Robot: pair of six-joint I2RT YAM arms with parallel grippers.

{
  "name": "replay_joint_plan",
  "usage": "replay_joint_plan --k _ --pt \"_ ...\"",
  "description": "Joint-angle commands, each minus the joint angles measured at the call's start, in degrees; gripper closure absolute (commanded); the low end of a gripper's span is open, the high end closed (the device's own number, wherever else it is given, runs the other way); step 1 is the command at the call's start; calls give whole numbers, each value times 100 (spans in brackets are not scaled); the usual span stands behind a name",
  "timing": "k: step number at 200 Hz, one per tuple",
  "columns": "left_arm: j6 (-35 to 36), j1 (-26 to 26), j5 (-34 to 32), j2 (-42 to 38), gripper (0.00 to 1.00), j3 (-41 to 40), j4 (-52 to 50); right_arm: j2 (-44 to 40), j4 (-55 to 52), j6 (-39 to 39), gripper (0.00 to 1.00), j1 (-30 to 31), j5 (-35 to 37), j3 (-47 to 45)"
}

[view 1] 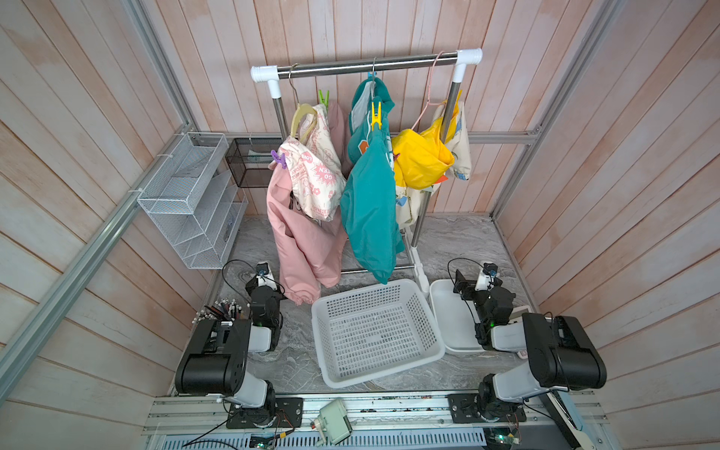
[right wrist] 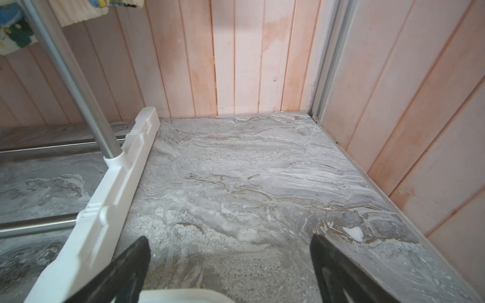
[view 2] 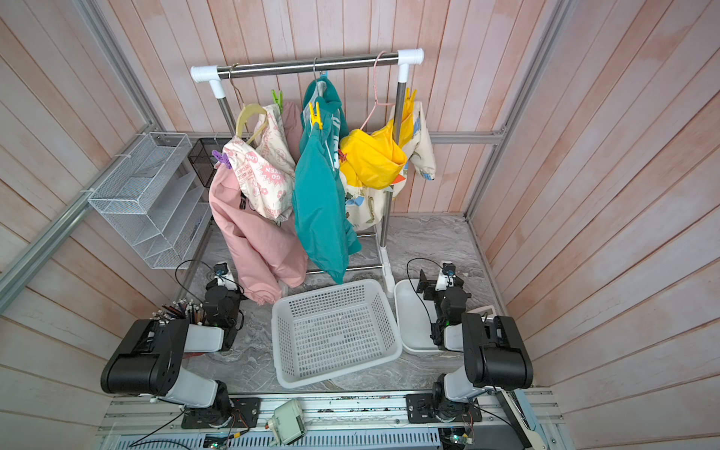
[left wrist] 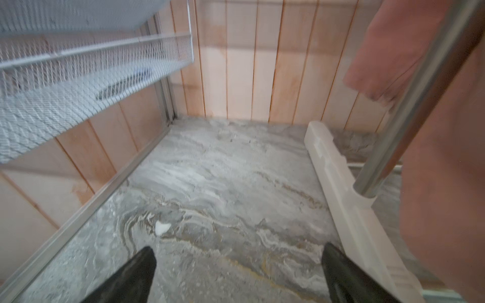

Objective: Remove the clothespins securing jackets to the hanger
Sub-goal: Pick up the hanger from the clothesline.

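Observation:
Three jackets hang from the rack bar (view 1: 366, 64): pink (view 1: 304, 241), teal (view 1: 370, 210) and yellow (view 1: 420, 159). Clothespins clip them: green (view 1: 323, 97) and purple (view 1: 279, 159) on the pink one, yellow (view 1: 376, 114) and blue (view 1: 372, 74) on the teal one, a small red one (view 2: 342, 156) beside the yellow hood, another yellow one (view 2: 410, 97) by the right post. My left gripper (left wrist: 237, 251) is open and empty, low over the marble floor beside the pink sleeve. My right gripper (right wrist: 229, 241) is open and empty over the white tray's rim.
A white slotted basket (view 1: 374, 331) sits in the front middle, with a white tray (view 1: 448, 311) to its right. A wire shelf (view 1: 187, 195) hangs on the left wall and a black mesh box (view 1: 249, 159) on the back wall. A pencil cup (view 1: 222, 307) stands by the left arm. The rack's white feet (left wrist: 341, 183) (right wrist: 110, 189) lie close to both grippers.

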Motion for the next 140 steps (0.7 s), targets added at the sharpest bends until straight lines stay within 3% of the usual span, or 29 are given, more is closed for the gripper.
replay_joint_plan --k 1,25,59,90,140 --pt "-466 29 -134 -768 0 748 -2020 -532 -294 339 3 -48 536 -34" --pt "-1181 20 -156 -1544 0 724 -2903 -1370 -2088 811 3 -82 393 333" --pt "-2077 7 -229 -2761 0 291 -3554 -2260 -2986 1378 5 -87 297 324" --pt "-2534 -150 -508 -3875 1 313 -4527 -3040 -3256 1837 5 -90 62 235" --pt "-2670 -761 -1732 -5060 0 1010 -5862 -3473 -3238 2499 11 -85 -656 343"
